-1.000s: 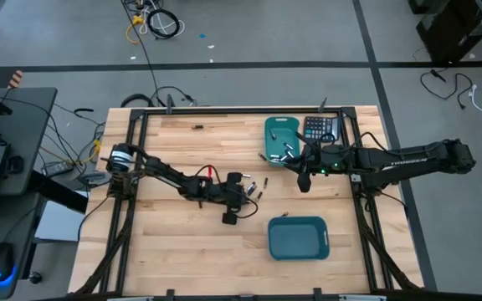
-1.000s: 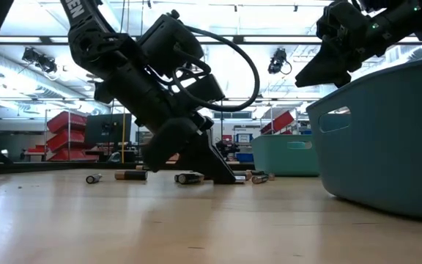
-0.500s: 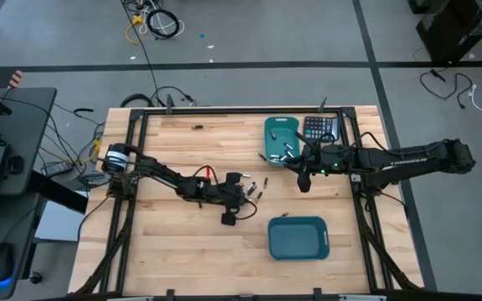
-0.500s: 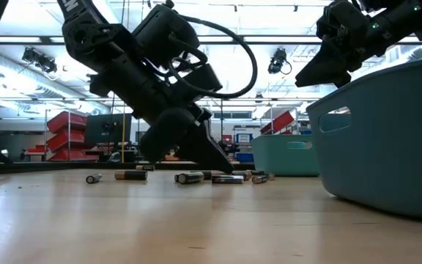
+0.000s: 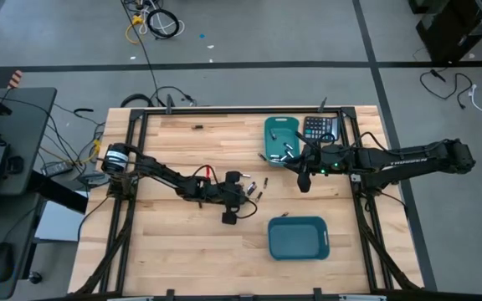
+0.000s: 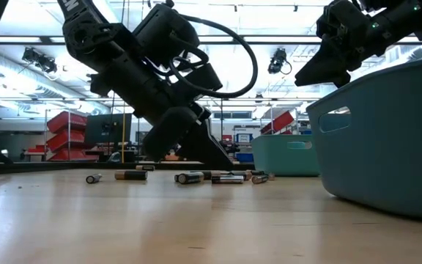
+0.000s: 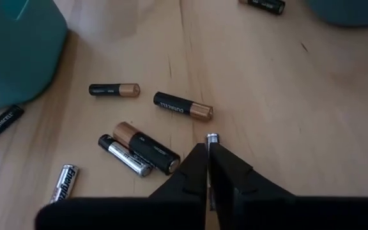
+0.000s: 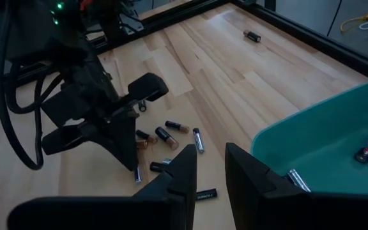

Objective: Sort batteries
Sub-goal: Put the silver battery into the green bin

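Beneath the left gripper's closed fingertips lies a thin silvery battery, its long axis in line with the fingers and its metal tip poking out ahead of them on the table. Just beyond lie loose batteries at mixed angles, most flat on the wood. Well apart, the right gripper hangs above the far bin, fingers narrowly parted, holding nothing. The near bin stands alone.
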